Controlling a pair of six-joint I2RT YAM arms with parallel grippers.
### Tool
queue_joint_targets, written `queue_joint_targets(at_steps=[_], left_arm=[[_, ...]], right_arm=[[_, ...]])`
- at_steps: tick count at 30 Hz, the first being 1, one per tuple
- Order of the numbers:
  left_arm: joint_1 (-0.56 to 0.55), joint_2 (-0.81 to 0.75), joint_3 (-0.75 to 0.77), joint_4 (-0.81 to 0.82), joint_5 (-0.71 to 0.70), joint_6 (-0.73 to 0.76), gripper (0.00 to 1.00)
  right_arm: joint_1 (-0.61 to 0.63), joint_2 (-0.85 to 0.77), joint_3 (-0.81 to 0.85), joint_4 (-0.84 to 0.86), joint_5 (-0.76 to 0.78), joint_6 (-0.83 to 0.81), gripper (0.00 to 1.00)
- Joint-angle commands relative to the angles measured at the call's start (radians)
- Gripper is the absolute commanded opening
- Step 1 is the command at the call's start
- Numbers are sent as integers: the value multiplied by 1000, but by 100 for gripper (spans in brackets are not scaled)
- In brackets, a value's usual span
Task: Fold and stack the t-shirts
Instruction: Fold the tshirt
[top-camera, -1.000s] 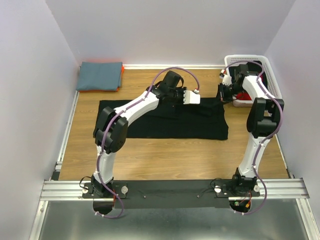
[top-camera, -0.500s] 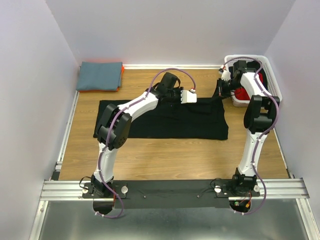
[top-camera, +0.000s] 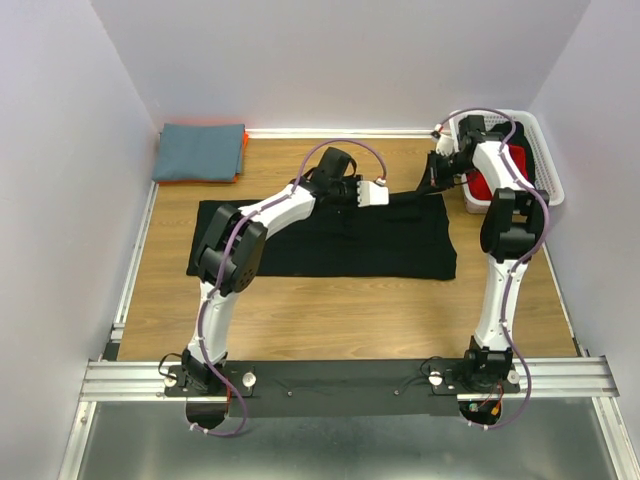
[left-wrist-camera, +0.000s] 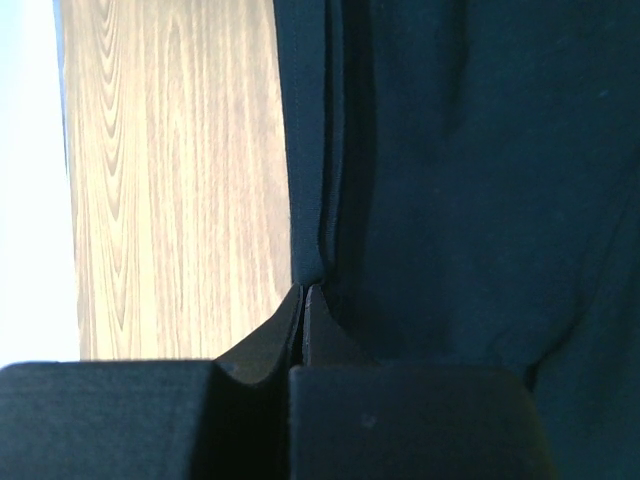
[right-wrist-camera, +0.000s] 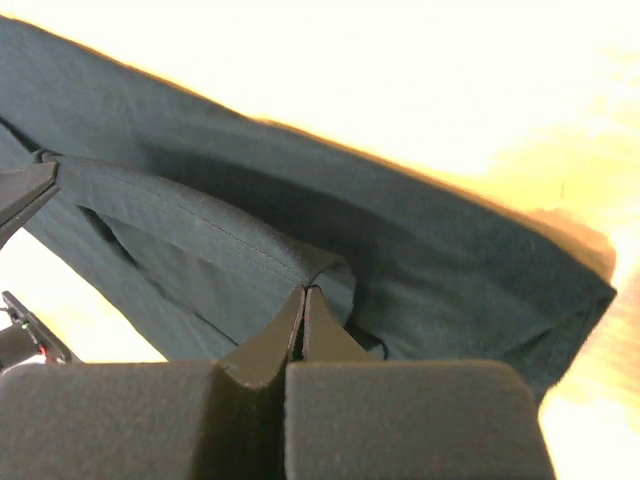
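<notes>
A black t-shirt lies spread on the wooden table. My left gripper is shut on its far edge near the middle; the left wrist view shows the hem pinched at the fingertips. My right gripper is shut on a fold near the shirt's far right corner and lifts it a little; the right wrist view shows the hem fold pinched at the tips. A folded blue t-shirt lies on an orange one at the far left corner.
A white basket at the far right holds a red garment. Walls close in the table on the left, back and right. A metal rail runs along the near edge.
Both grippers moved slightly left, the right one also toward the far edge, pulling the shirt's far hem with them. The right gripper stayed at about the same height.
</notes>
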Motion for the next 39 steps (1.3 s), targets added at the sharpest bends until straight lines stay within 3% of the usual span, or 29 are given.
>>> queue_joint_targets(at_steps=[1,3,6,7,11,23,27,32,39], left_arm=[[18,16,-10,31,-29,-15,0],[18,25,-4,29,-46,-24,1],[21,42,19,14,-69,-57,17],[24,45,29,5,-67,-68,27],[45,30,39,-5,-60,-123,39],[88,-40,57,-49,107,-347,43],[91,23,150,-104,154,-326,47],[91,175,397,-310,246,-259,47],[90,246,476,-408,305,-174,51]], right_arm=[[14,34,63,16,26,19,1],[17,45,82,14,29,24,1],[28,53,92,17,34,26,1],[31,54,93,17,35,26,1],[36,42,85,17,32,29,1],[65,-3,10,20,31,24,1],[69,0,17,20,34,27,1],[69,0,31,20,29,32,0],[69,-13,31,20,-5,36,1]])
